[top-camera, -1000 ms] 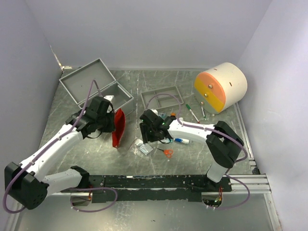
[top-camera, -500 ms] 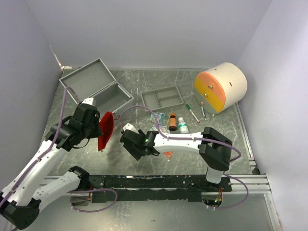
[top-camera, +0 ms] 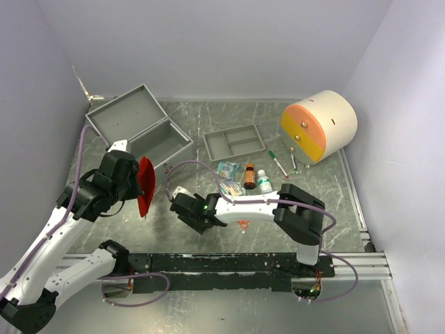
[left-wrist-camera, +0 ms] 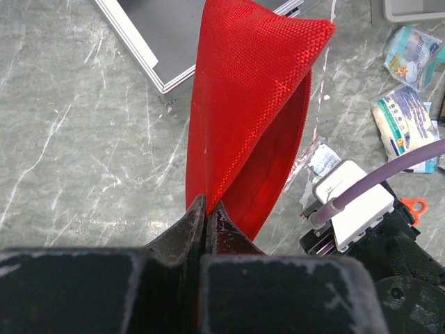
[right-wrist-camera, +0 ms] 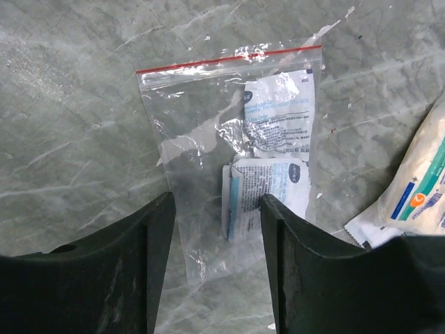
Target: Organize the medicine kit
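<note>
The medicine kit [top-camera: 158, 141] is a silvery-grey metal case lying open at the back left, with its lid [top-camera: 125, 113] laid back; one corner [left-wrist-camera: 158, 42] shows in the left wrist view. My left gripper [top-camera: 139, 191] [left-wrist-camera: 206, 206] is shut on the edge of the red pouch [top-camera: 145, 184] [left-wrist-camera: 243, 104], which hangs gaping open above the table, in front of the case. My right gripper [top-camera: 183, 209] [right-wrist-camera: 217, 202] is open and low over a clear zip bag [right-wrist-camera: 233, 139] of small sachets. Its jaws stand on either side of the bag's lower end.
A shallow grey divided tray [top-camera: 234, 142] lies at the middle back, and a cream and orange drum [top-camera: 317, 125] at the back right. Two packets [top-camera: 228, 169] [left-wrist-camera: 403, 129], a brown bottle [top-camera: 249, 176], a white bottle [top-camera: 264, 182], pens [top-camera: 278, 163] and orange scissors [top-camera: 243, 224] lie mid-table.
My left arm has drawn back to the left with the red pouch. My right gripper has swung left and nearer, from just behind the zip bag to over it.
</note>
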You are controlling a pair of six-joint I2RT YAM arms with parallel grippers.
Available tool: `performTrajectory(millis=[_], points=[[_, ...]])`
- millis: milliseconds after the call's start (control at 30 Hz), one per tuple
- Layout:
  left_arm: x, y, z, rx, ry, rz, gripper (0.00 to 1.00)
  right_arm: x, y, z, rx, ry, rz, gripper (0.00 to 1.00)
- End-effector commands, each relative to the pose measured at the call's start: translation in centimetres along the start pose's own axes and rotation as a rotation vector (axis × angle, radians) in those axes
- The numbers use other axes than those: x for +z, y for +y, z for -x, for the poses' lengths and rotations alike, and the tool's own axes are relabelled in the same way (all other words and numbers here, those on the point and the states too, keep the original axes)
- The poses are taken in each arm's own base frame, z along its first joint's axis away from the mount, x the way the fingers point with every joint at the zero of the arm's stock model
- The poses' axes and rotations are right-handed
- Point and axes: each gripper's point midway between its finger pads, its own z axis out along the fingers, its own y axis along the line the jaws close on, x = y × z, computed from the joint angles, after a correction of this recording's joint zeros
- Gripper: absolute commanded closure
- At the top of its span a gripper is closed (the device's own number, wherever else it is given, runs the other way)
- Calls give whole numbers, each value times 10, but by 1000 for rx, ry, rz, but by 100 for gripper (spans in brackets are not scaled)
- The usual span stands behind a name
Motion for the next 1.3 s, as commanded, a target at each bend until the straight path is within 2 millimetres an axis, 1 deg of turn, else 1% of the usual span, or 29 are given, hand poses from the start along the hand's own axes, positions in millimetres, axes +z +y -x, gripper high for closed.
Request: performTrajectory(millis=[0, 100, 200, 233, 267, 367, 433, 600, 700, 733, 800, 833, 867, 933, 1000, 1100, 1267], points=[[-6, -3, 9, -11, -31, -14, 93, 12, 4, -6, -38, 13, 9, 50], [-5, -7, 8, -6, -25, -36, 93, 17, 3, -11, -26, 27, -3, 58], [-3, -10, 7, -2, -19, -50, 93, 18, 1, -13, 1, 30, -13, 71], [-2, -10, 7, -2, -19, -49, 93, 18, 1, -12, 17, 26, -10, 77], [-2, -10, 6, 0, -16, -49, 93, 17, 1, -10, 31, 19, -6, 80], [0, -11, 5, -1, -15, -53, 93, 11, -2, -2, 89, -16, 3, 89], [2, -13, 4, -3, -14, -60, 93, 7, -4, 4, 138, -42, 10, 92], [6, -20, 1, -1, -2, -97, 93, -11, -16, 23, 286, -140, 26, 94], [10, -30, 0, 5, 5, -141, 93, -22, -30, 34, 401, -203, 35, 95], [11, -34, -1, 8, 13, -162, 93, -26, -39, 37, 447, -224, 36, 96], [17, -42, -4, 18, 27, -194, 93, -37, -56, 46, 538, -282, 41, 97], [19, -47, -4, 24, 31, -213, 93, -40, -65, 42, 573, -297, 36, 98], [22, -51, -5, 30, 33, -228, 93, -45, -74, 44, 615, -326, 35, 98], [29, -58, -4, 34, 41, -250, 93, -62, -93, 51, 696, -404, 40, 99], [36, -68, -4, 39, 47, -278, 93, -79, -107, 59, 772, -482, 53, 99], [47, -84, -3, 44, 60, -330, 93, -106, -119, 75, 852, -604, 99, 99], [63, -107, 3, 26, 75, -385, 93, -148, -125, 108, 925, -781, 200, 100]])
